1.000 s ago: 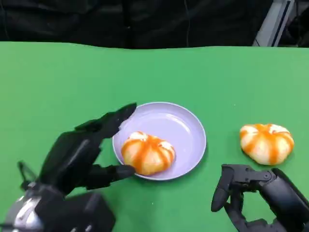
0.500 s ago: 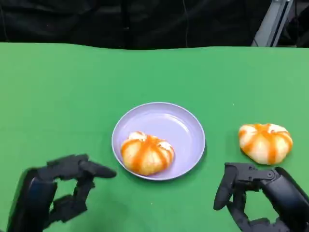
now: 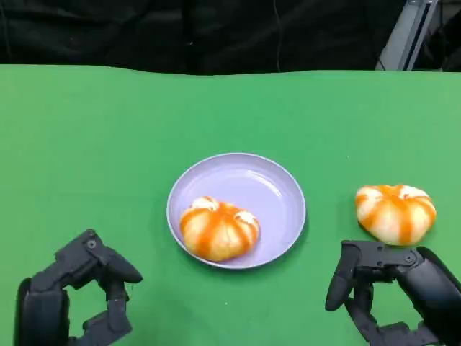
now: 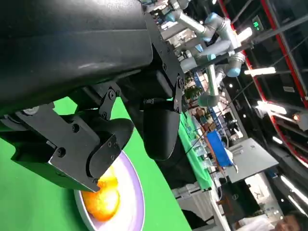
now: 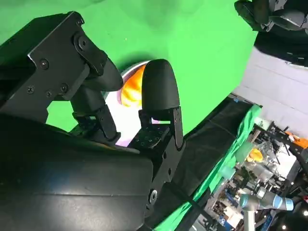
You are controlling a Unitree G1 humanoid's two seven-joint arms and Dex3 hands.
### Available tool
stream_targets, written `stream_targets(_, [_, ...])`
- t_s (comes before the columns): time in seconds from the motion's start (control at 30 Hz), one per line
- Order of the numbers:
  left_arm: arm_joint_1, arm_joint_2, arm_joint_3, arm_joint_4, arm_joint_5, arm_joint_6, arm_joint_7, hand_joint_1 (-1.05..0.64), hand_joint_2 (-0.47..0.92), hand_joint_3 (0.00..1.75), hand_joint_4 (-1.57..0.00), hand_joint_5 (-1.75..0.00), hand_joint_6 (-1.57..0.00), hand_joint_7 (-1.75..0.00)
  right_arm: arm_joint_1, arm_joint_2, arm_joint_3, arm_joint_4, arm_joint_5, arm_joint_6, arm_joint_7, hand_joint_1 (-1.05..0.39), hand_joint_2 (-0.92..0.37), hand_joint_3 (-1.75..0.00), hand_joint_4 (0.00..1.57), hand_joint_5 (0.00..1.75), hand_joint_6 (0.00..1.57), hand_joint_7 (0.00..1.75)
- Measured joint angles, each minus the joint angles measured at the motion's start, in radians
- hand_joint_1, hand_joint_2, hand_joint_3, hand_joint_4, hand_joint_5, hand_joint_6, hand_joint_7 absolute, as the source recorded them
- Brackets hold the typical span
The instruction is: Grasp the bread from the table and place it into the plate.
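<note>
The left hand (image 3: 75, 303) has pulled back from the plate (image 3: 277, 184) to the near left edge of the green table (image 3: 94, 137), fingers nearly closed and holding nothing, leaving one bread (image 3: 220, 229) resting inside the plate. That suggests one placement is done. A second bread (image 3: 395, 213) lies on the table well right of the plate, just beyond the right hand (image 3: 392, 292), also nearly closed and unloaded. Count: two breads, one plate, two hands.
</note>
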Motion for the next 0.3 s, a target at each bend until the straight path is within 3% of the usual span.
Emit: stream_targets(0.3, [-0.014,0.004,0.004,0.028,0.001,-0.008,-0.023,0.00,0.44,1.24,-0.87,-1.67,-0.78,-1.53,0.000,0.000,0.001,0.000,-0.002,-0.008,0.000,0.12,-0.32,-1.39,0.89,1.65,0.80,1.32])
